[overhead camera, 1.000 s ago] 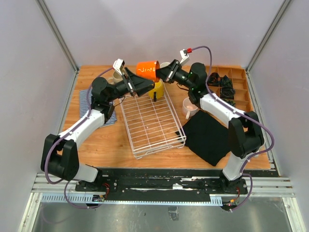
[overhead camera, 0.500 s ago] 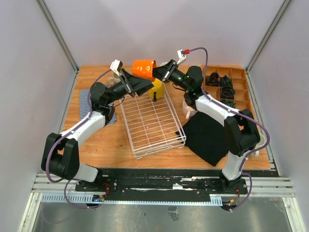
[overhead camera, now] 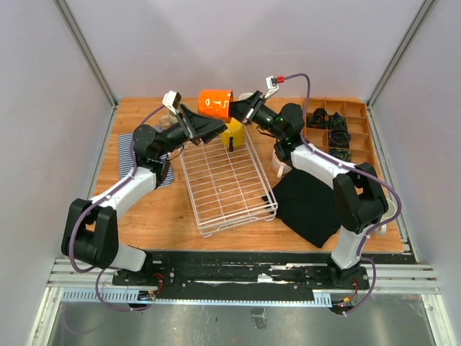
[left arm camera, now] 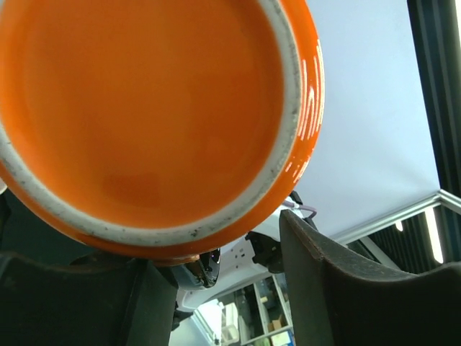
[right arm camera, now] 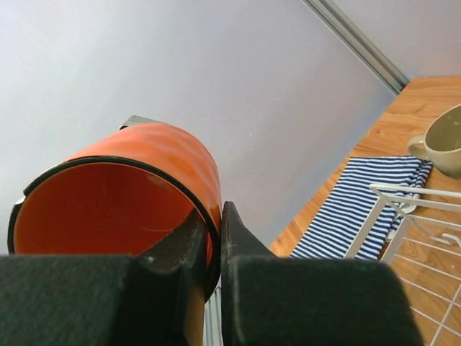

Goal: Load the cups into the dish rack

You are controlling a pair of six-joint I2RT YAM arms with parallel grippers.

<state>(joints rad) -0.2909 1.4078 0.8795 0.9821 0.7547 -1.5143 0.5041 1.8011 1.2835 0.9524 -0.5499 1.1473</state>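
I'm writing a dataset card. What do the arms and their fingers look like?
The left arm and right arm have white links between black joints. A purple cable runs along each; the right one ends in a red plug. The fingers are blocky black.

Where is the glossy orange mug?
Top view, far centre: the orange mug is airborne, rim pinched by the right gripper, above the yellow mug at the far end of the white wire rack.

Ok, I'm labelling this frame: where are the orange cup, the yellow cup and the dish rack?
orange cup (overhead camera: 215, 104), top external view, on its side wall.
yellow cup (overhead camera: 235, 132), top external view, on its outer wall.
dish rack (overhead camera: 227, 184), top external view, on its bare grid floor.
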